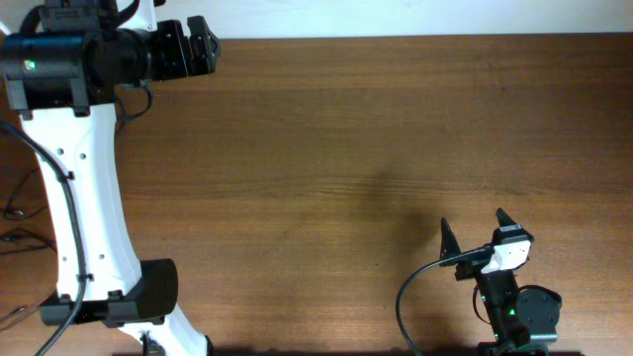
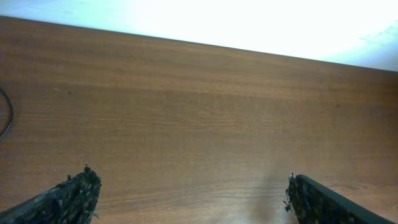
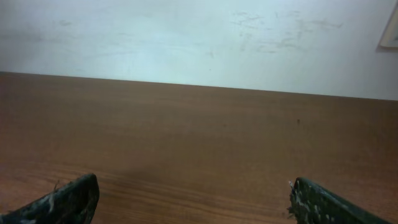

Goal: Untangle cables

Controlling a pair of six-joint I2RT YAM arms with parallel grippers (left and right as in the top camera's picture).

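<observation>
A tangle of cables shows on the brown table (image 1: 326, 148) at the left edge of the overhead view. My left gripper (image 1: 210, 44) is at the far left corner, open, with nothing between its fingers; its wrist view shows the left gripper (image 2: 189, 177) over bare wood. Near the front right edge my right gripper (image 1: 473, 222) is also open and empty, and in its own view the right gripper (image 3: 193, 182) faces bare table and the white wall. A thin black arc (image 2: 6, 112) shows at the left edge of the left wrist view; I cannot tell whether it is one of the cables.
The white left arm (image 1: 84, 188) runs along the table's left side. Thin dark wires (image 1: 12, 213) lie at the left edge beside it. A thick black arm cable (image 1: 406, 297) loops by the right arm's base. A white wall (image 3: 199, 37) stands behind the table.
</observation>
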